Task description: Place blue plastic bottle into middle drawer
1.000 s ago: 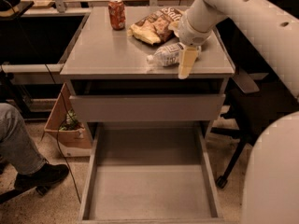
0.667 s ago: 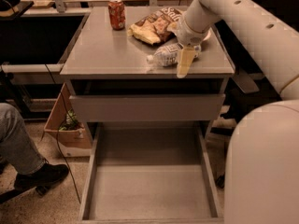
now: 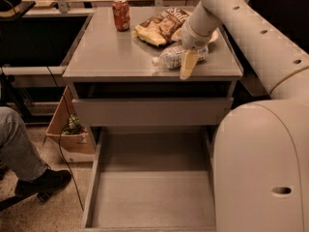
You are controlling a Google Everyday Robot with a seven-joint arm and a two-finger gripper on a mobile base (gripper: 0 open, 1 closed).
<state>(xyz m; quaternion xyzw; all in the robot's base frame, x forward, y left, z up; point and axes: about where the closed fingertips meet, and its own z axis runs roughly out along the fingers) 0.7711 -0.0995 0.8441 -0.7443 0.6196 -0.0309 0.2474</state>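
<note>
Atop cabinet (image 3: 111, 52), hand (image 3: 188, 67) at bottle (image 3: 169, 59), chips (image 3: 157, 28) behind

Soda can (image 3: 121, 14), chip bag (image 3: 157, 27) by pincer (image 3: 188, 65) on cab. top (image 3: 111, 52); cardboard box (image 3: 67, 129), person's leg (image 3: 19, 144) lft.

In the upper right of centre, the pale yellow tool (image 3: 188, 65) on its cream-white arm (image 3: 251, 37) sits at the blue plastic bottle (image 3: 170, 58), which is clear and crinkled with a pale label and whitish cap, on the plain gray surface (image 3: 111, 52). Higher in the frame are an orange-red soda can (image 3: 121, 14) and a chip bag (image 3: 159, 27) printed in brown, yellow and white. The middle drawer (image 3: 154, 192) at bottom centre is bare flat gray; at the left edge are a tan cardboard box (image 3: 67, 129), blue-gray jeans (image 3: 17, 139) and a black shoe (image 3: 43, 182).
</note>
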